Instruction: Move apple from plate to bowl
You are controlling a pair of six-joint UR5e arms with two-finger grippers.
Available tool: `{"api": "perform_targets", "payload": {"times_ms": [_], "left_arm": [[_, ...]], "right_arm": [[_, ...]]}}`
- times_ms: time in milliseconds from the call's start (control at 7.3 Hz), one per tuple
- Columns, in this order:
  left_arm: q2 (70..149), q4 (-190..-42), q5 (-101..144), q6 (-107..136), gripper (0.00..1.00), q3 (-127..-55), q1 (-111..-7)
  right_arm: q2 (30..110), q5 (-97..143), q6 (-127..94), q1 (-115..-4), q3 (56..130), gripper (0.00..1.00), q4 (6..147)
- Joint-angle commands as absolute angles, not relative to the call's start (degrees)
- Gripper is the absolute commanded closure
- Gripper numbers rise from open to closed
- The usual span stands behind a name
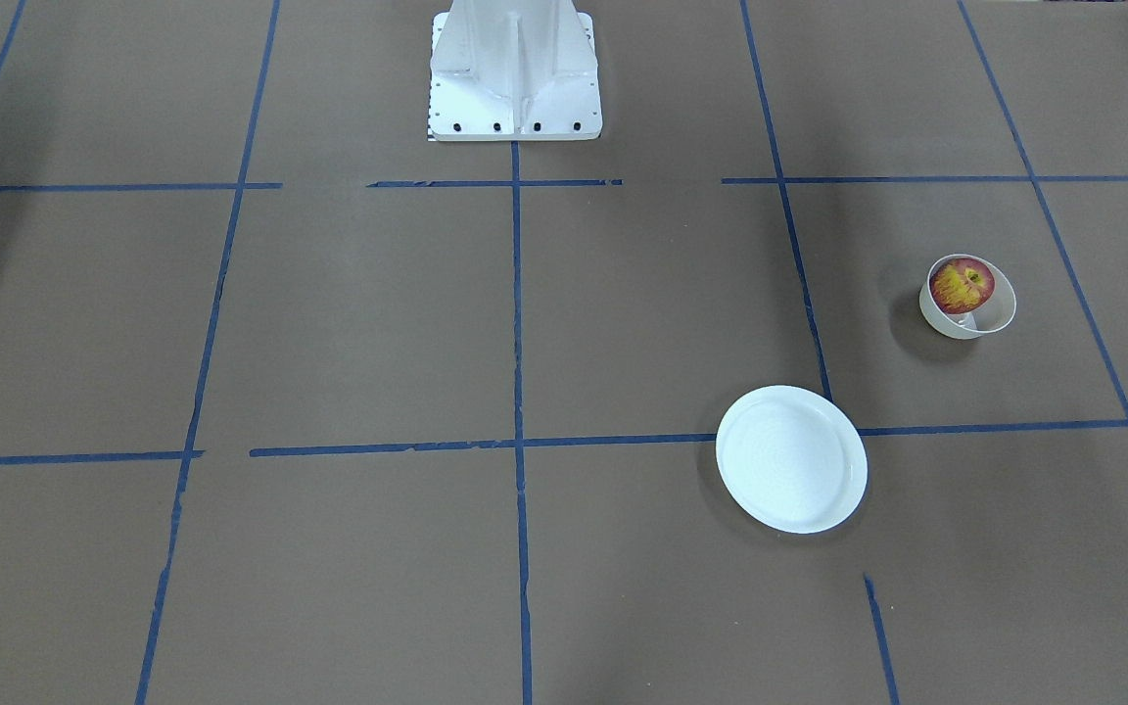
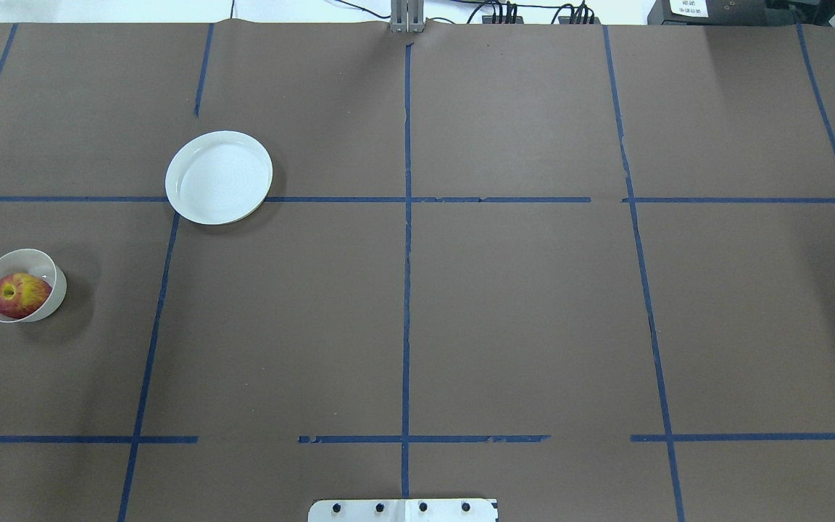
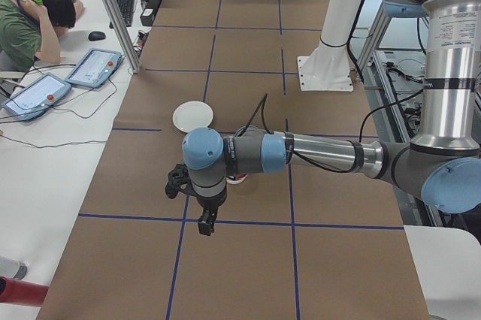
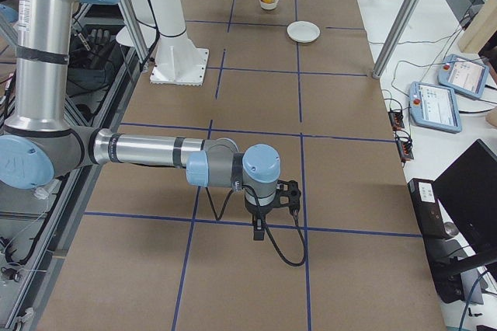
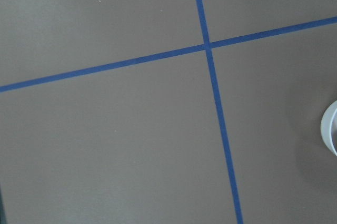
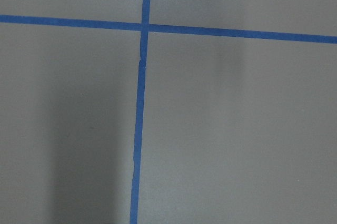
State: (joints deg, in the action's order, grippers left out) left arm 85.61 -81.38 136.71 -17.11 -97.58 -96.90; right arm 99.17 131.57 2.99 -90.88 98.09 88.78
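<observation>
Already in the front-facing view the apple sat inside the bowl and filled most of it, while the plate lay bare and well apart on the bench. From overhead it was the same, and no arm showed. In the left side view the left hand hung above the bench near the bowl, which the wrist mostly hid; whether its fingers were wide or narrow I could not tell. In the right side view the right hand hung far from both dishes, and its opening also could not be judged. The left wrist camera caught only a piece of the bowl's rim. I judged the task done. The danger was that the left arm, if it pulled away low, could brush the light bowl and tip the apple out.
</observation>
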Motion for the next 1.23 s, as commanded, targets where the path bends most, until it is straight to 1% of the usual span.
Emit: {"api": "perform_targets", "payload": {"times_ms": [0, 274, 1096], "left_arm": [[83.84, -85.78, 136.85, -14.50, 0.00, -97.56, -96.86], [84.29, -85.78, 132.99, -14.85, 0.00, -97.91, -96.86], [85.08, -85.78, 132.19, -14.77, 0.00, -98.70, -97.03]], "right_arm": [[99.14, 131.57, 2.99, -90.88, 98.09, 0.00, 88.86], [99.14, 131.57, 2.99, -90.88, 98.09, 0.00, 88.77], [99.14, 131.57, 2.99, -90.88, 98.09, 0.00, 88.86]]}}
